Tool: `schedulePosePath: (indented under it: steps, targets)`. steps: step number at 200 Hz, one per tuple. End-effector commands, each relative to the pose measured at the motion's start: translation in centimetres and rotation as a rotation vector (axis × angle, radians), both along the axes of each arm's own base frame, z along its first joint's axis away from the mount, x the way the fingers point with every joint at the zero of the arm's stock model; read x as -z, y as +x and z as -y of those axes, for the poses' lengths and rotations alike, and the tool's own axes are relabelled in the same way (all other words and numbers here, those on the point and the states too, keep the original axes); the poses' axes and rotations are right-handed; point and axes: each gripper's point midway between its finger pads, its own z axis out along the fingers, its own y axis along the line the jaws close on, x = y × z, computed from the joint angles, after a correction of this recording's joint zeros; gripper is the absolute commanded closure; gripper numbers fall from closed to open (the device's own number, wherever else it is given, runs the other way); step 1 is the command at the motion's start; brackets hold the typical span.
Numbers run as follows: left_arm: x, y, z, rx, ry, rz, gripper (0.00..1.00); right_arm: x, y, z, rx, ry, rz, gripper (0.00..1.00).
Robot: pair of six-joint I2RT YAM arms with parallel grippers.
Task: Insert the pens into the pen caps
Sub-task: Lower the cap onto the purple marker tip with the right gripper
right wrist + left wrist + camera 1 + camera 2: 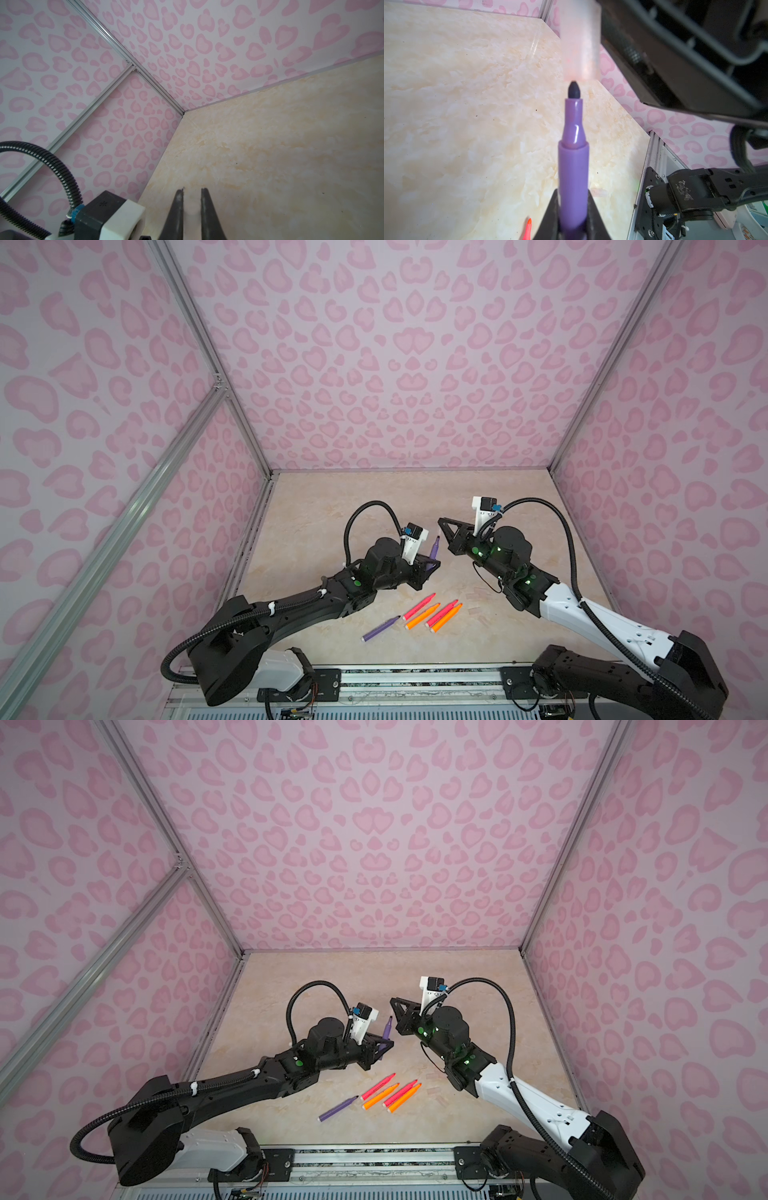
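Purple slim marker pen (573, 158) clamped in L gripper (573, 194). Clear plastic tube cap (579, 41) pinched in R gripper (192, 190), mouth just past nib, axes approx in line. I'd push straight along pen axis.

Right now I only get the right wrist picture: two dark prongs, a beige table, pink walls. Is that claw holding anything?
Observer: Yes. The right claw pinches a clear pen cap, which is plain in the left wrist view.
Operator: What is the cap for?
Observer: The left claw holds a purple pen. Its dark tip is right at the cap's open end and, as far as I can tell, not yet inside.
Operator: Are there more pens?
Observer: Five lie on the table in both top views: a second purple pen, two pink-red pens and two orange pens, all bare-tipped.
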Motion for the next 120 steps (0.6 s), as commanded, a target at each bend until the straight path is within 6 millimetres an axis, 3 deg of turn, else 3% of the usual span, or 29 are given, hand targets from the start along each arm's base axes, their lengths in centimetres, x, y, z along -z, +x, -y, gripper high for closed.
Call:
schedulePosePath:
  steps: [1,79,120]
  targets:
    - [-1.2,0.2,0.0,-0.01,-0.021,0.037,0.96,-0.1,0.0,-0.3,-0.005,0.0,0.004,0.88]
    - [-1.4,0.6,-0.5,-0.035,-0.008,0.06,0.96,1.7,-0.2,-1.5,-0.008,0.008,-0.066,0.9]
    - [-2.2,0.7,-1.0,-0.053,-0.007,0.084,0.96,2.3,-0.7,-3.2,-0.014,-0.035,-0.067,0.93]
